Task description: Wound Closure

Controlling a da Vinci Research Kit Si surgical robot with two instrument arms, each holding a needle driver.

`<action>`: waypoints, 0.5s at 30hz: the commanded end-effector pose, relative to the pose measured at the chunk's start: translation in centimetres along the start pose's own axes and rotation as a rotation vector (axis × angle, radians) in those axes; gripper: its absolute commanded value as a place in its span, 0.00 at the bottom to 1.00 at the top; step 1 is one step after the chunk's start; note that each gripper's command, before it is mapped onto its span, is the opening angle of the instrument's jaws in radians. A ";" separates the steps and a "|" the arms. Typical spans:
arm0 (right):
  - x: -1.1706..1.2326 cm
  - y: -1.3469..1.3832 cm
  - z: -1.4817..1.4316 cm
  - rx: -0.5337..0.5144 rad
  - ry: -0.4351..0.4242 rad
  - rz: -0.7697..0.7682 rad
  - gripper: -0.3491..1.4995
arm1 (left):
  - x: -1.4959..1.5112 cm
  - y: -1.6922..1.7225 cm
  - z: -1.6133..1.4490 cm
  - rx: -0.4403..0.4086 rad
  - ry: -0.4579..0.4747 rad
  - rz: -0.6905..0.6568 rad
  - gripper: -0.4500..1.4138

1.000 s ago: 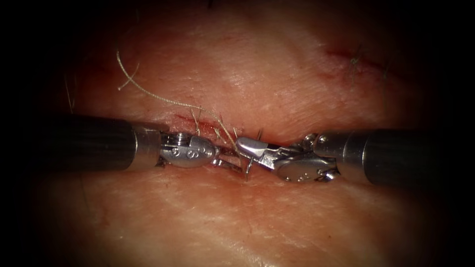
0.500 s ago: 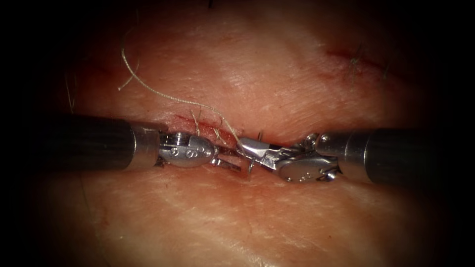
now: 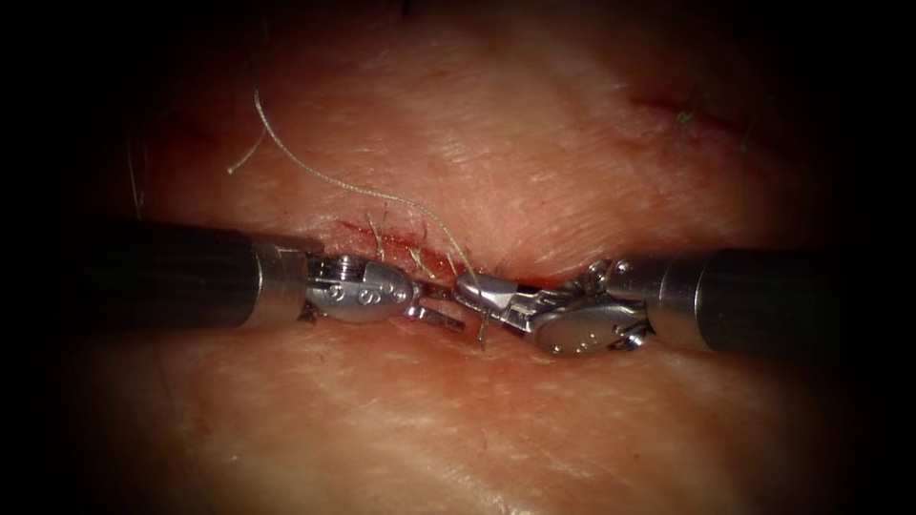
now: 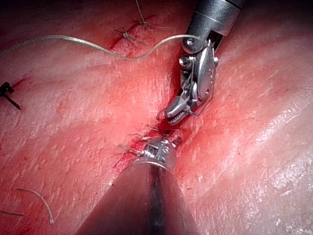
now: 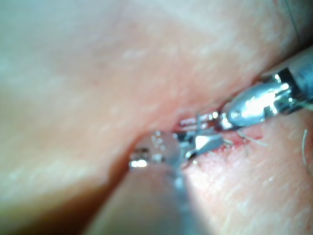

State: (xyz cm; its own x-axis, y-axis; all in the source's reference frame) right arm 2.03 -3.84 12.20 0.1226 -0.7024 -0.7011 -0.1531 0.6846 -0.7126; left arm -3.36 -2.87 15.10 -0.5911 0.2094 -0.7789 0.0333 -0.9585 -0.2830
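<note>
The right gripper is clamping the needle over the cut near the middle of the tissue, and the needle's short visible end is poking down below the jaws, seemingly into the cut's near edge. The thread is trailing from those jaws up toward the tissue's far left side. The left gripper is sitting just beside, jaws slightly apart, holding nothing.

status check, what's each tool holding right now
Right tool shut on needle at the cut. Left tool beside it, grip unclear. Thread trails up-left over tissue.
</note>
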 end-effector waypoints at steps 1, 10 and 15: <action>0.00 -0.06 0.06 -0.001 -0.003 0.001 0.00 | -0.02 0.02 0.09 -0.002 0.001 -0.001 0.37; 0.16 0.24 0.08 -0.010 -0.010 -0.025 0.00 | -0.01 0.02 0.09 -0.002 0.001 -0.001 0.37; 0.22 0.36 0.06 -0.027 -0.007 -0.025 0.00 | -0.01 0.03 0.10 -0.001 0.000 -0.002 0.38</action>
State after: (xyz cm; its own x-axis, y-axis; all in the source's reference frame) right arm 1.99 -3.73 11.75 0.1356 -0.7173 -0.6834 -0.1763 0.6613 -0.7291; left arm -3.38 -2.88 15.09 -0.5912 0.2105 -0.7785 0.0320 -0.9584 -0.2835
